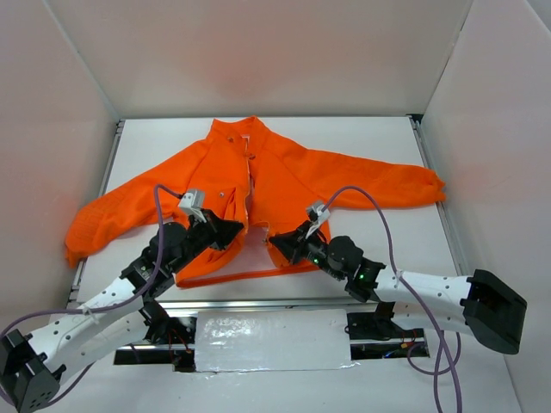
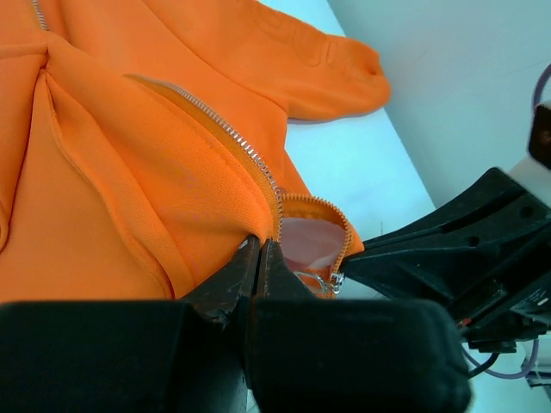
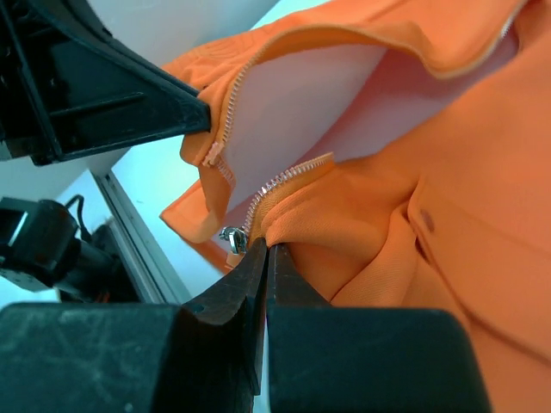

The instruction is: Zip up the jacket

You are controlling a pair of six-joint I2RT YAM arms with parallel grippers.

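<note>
Down at the near edge, both tools are on the hem of the jacket (image 1: 284, 172). The left tool (image 2: 261, 251) is pinched fully closed on the orange front panel, just beside its row of zipper teeth (image 2: 232, 133). The right tool (image 3: 267, 251) is clamped just as tight on the other panel, with the slider (image 3: 231, 239) sitting right off its fingertips. The 2 zipper ends are close but not mated (pale lining (image 3: 310, 103) shows in the gap between them).

Here's the danger as I read it. Each grip is on soft cloth, not metal, so a pull could slip the fabric out. It could also twist a panel and throw the bottom ends out of line. The 2 tools are nose to nose, so closing that gap risks a knock between them. And if the end doesn't seat fully in the slider, the zip would likely jam or run up 1 side only.

Now the room. The hem lies along the near edge of the surface (image 1: 362, 138), so there's little space to draw back that way. Farther up, the open front runs to the collar (image 1: 237, 131) near the far edge, with nothing lying across that line. The sleeves spread toward the left and right edges, and 1 cuff (image 1: 435, 182) reaches the right edge by the side wall (image 1: 482, 86). Bare surface shows at both far corners.
</note>
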